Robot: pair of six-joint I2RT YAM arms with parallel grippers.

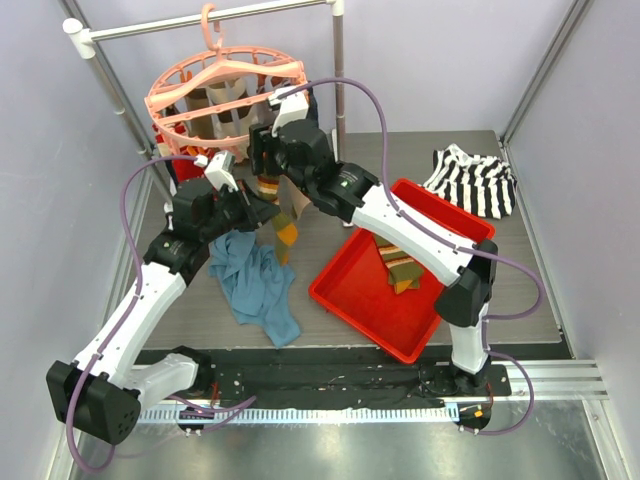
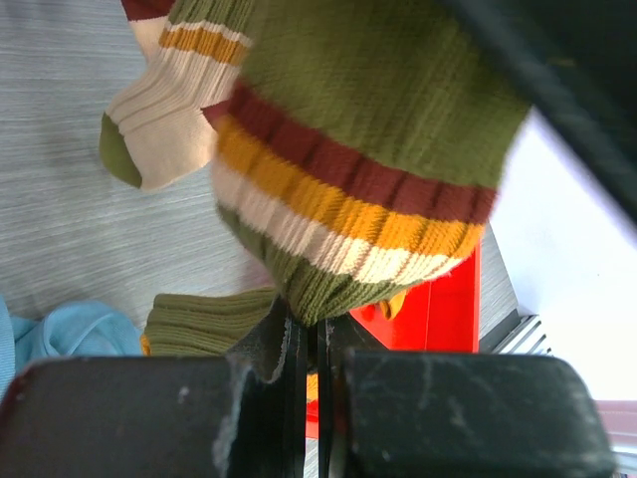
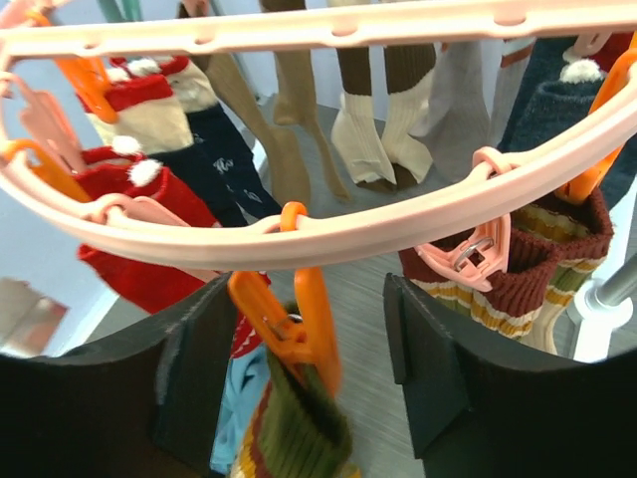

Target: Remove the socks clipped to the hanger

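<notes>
Your hanger [image 1: 222, 85] hangs from the grey rail [image 1: 200, 20] in the upper left of the top view, with most of its socks [image 3: 373, 119] clipped around the ring. The two arms share the work on one olive striped sock [image 2: 348, 149].

Your left gripper [image 2: 317, 334], at the bottom centre of its wrist view, has its fingers pressed together on the sock's middle. I judge it is placed there to pull the sock down once the clip lets go.

Your right gripper [image 3: 309, 299] is up at the ring with its fingers [image 3: 199, 368] wide apart, one on each side of the orange clip [image 3: 289, 324] that bites the sock's cuff. A gap shows on both sides, so it holds nothing. The spacing looks set for squeezing the clip.

The red tray [image 1: 400, 300] lies at centre right of the top view with a loose sock [image 1: 400, 268] in it, handy for the drop. The blue cloth [image 1: 250, 280] lies just left of the tray, below the left gripper.
</notes>
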